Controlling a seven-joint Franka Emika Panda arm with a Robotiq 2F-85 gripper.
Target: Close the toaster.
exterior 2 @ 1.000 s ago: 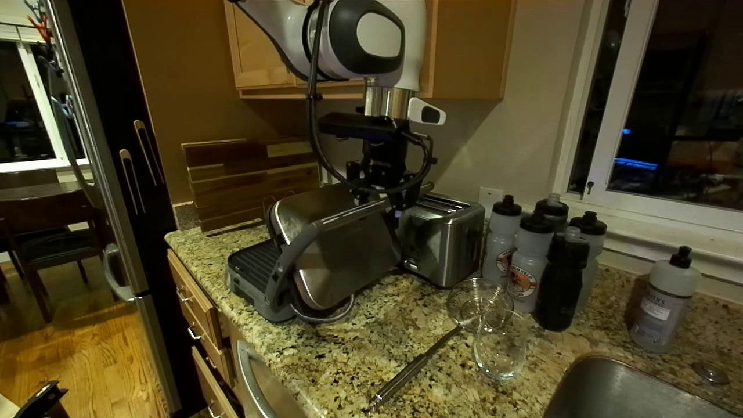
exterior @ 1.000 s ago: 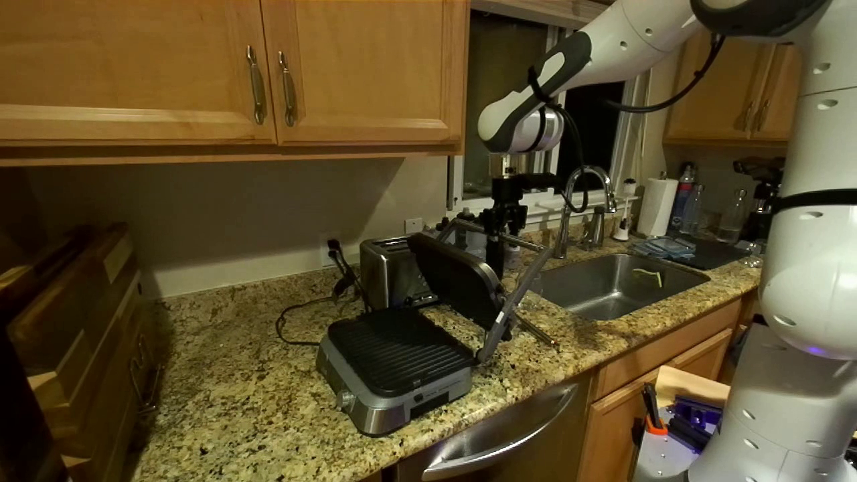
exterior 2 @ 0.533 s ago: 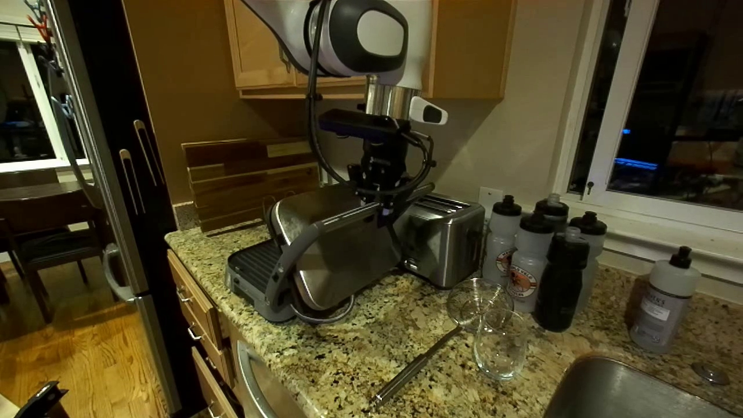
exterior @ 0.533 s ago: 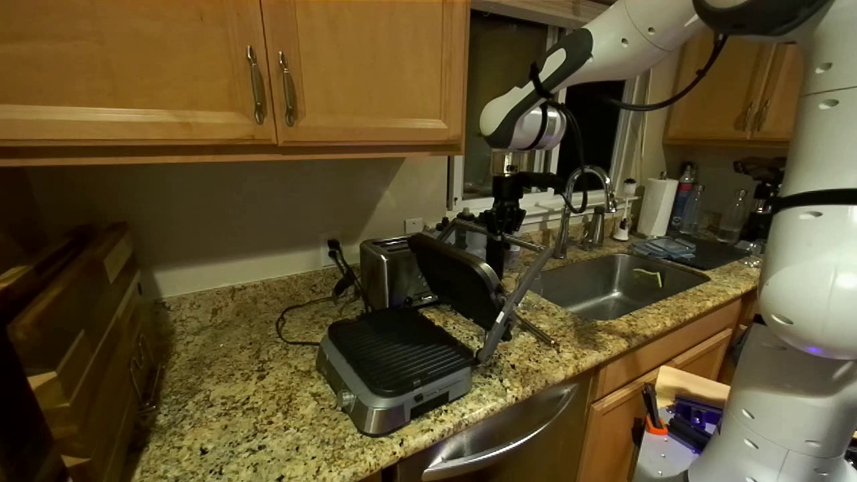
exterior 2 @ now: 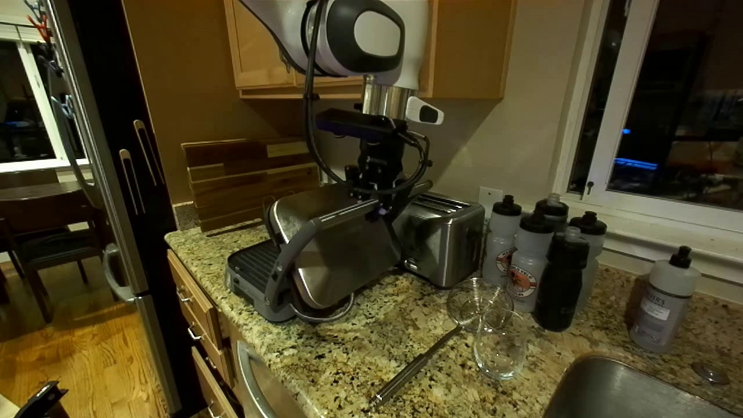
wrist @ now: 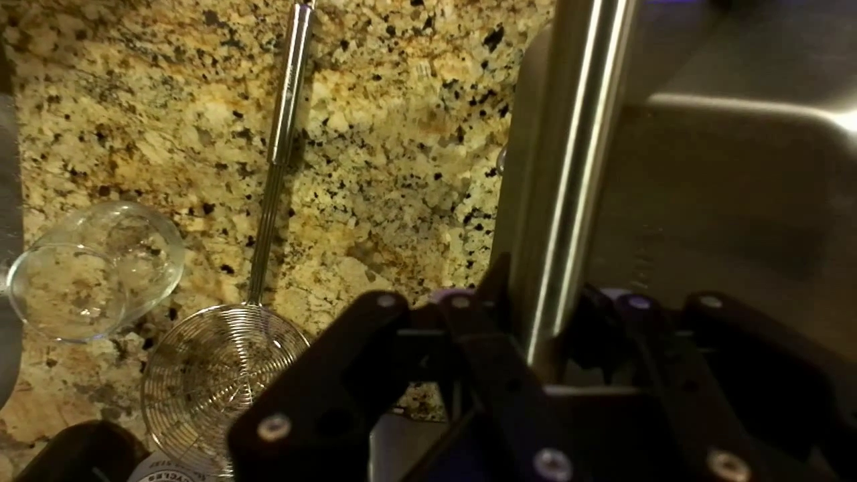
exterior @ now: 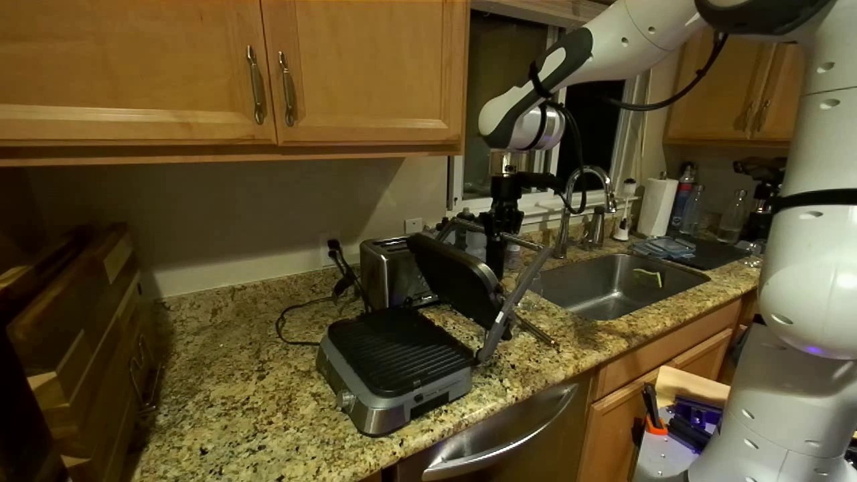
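The toaster, a silver-and-black contact grill, stands on the counter with its lid [exterior 2: 348, 249] raised and leaning back in both exterior views. Its dark ribbed lower plate [exterior: 402, 345] lies exposed. A grey bar handle [exterior 2: 342, 216] spans the lid on two side arms. Pointing straight down, my gripper [exterior 2: 380, 212] has its fingers around that bar. In the wrist view the shiny handle bar [wrist: 576, 161] runs down between the jaws of the gripper [wrist: 546, 298], which are shut on it. The finger pads are dark and partly hidden there.
Behind the lid stands a slotted steel appliance [exterior 2: 444, 238]. Several bottles [exterior 2: 522, 261], clear glasses [exterior 2: 500, 348] and a wire strainer [wrist: 227, 381] occupy the counter toward the sink [exterior: 602, 304]. Wooden boards [exterior 2: 249, 180] lean at the far end, and cabinets [exterior: 361, 73] hang above.
My gripper's fingers have come together from wide apart onto the bar handle. The arm has shifted only slightly, and the toaster's lid stands at about the same angle.
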